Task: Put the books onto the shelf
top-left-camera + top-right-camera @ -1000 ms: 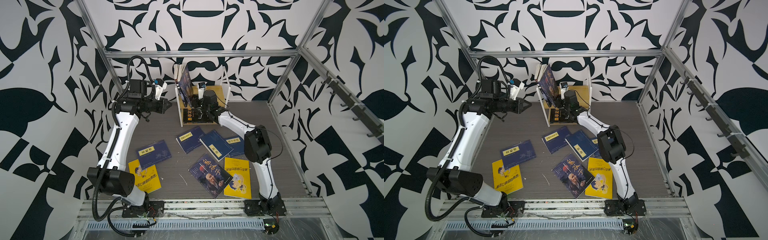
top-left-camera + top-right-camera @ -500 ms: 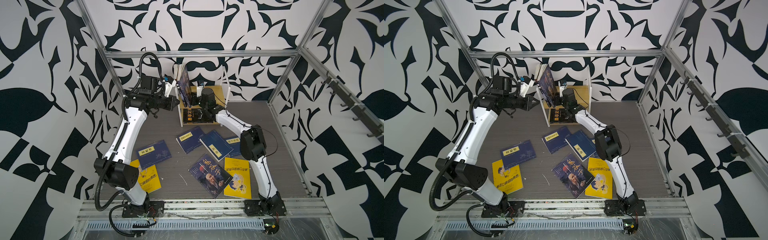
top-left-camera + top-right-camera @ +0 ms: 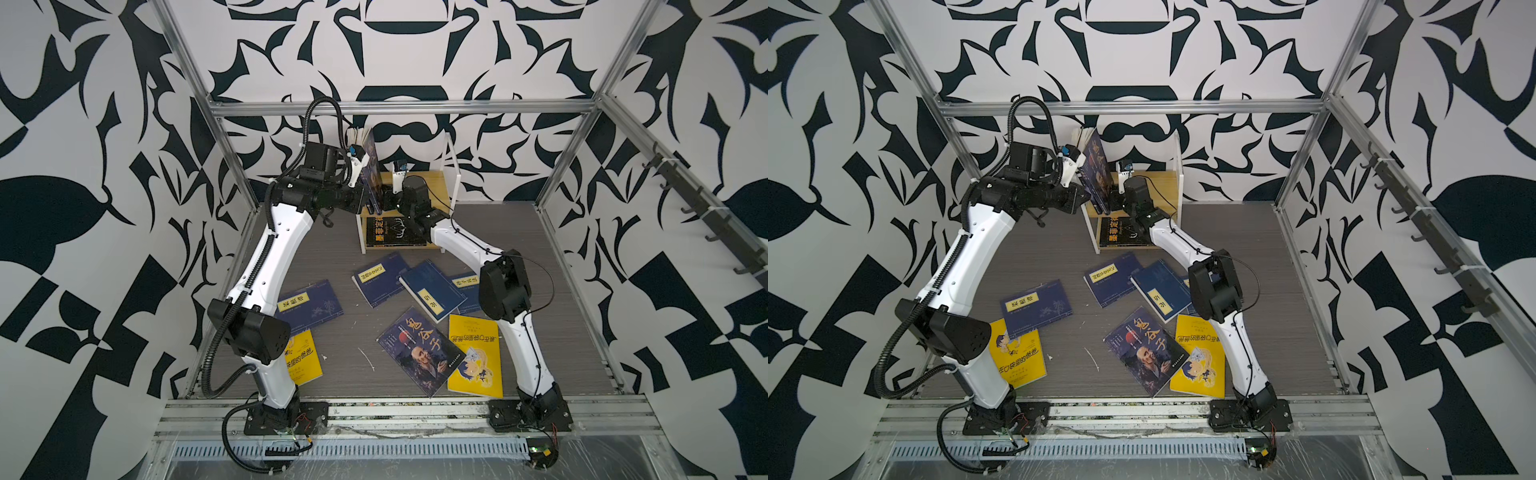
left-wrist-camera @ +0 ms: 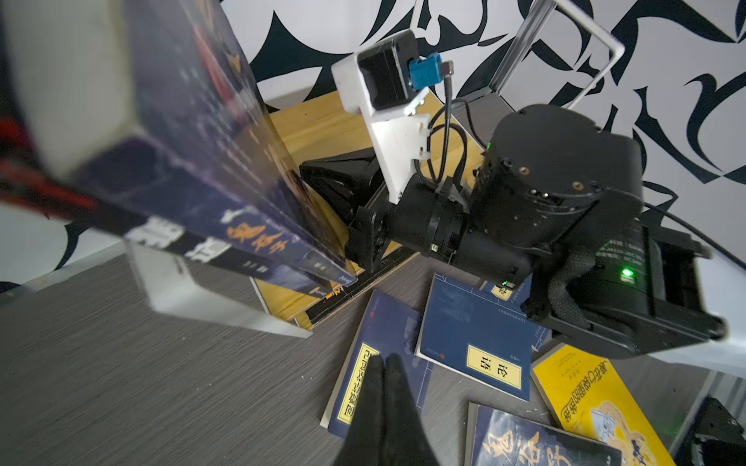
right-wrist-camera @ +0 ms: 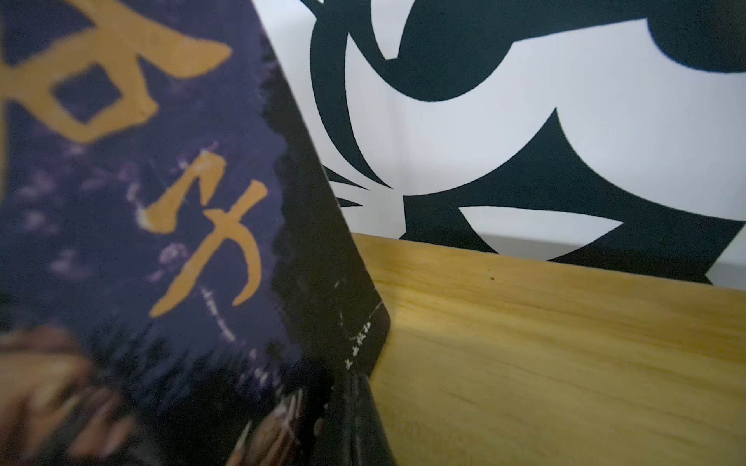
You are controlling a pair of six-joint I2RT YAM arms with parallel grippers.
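**Entry 1, right gripper (image 3: 385,200).** Jaws pressed together. It sits over the upper board of the shelf (image 3: 430,183), tip against the cover of the standing portrait book (image 3: 372,166). I cannot tell whether it nips the book's lower edge or only props it.

**Entry 2, left gripper (image 4: 382,377).** Fingers closed on nothing. It is held just outside the shelf's left end, near the same book.

**Entry 3, standing portrait book.** It is on the upper tier, at the left end.
- Long axis upright, title at the top.
- The head leans away from the right gripper, toward the left end frame.
- The cover faces the right gripper, and I judge the spine to face the shelf's front.
- A second volume (image 4: 173,238), with white characters on its spine, stands behind it.

**Entry 4, black book with yellow title (image 3: 390,235).** Flat on the lower board, and not mine to move.

**Entry 5, tabletop (image 3: 332,249) stock.** All of these lie flat.
- Four navy books (image 3: 309,303), one partly under the right arm.
- A twin portrait book (image 3: 419,351).
- Two yellow cartoon books (image 3: 476,355).

**Step in hand, as I judge it.** I am settling the first portrait book upright on the shelf. Seven books are left to shelve.

**Next move calls for:**
- The lean must rest firmly on the second volume or the end frame before I draw the right gripper away.
- That withdrawal should go straight out, so it does not drag the book's foot.
- After that comes a thin, flat book, which will need an edge lifted to get a grip.
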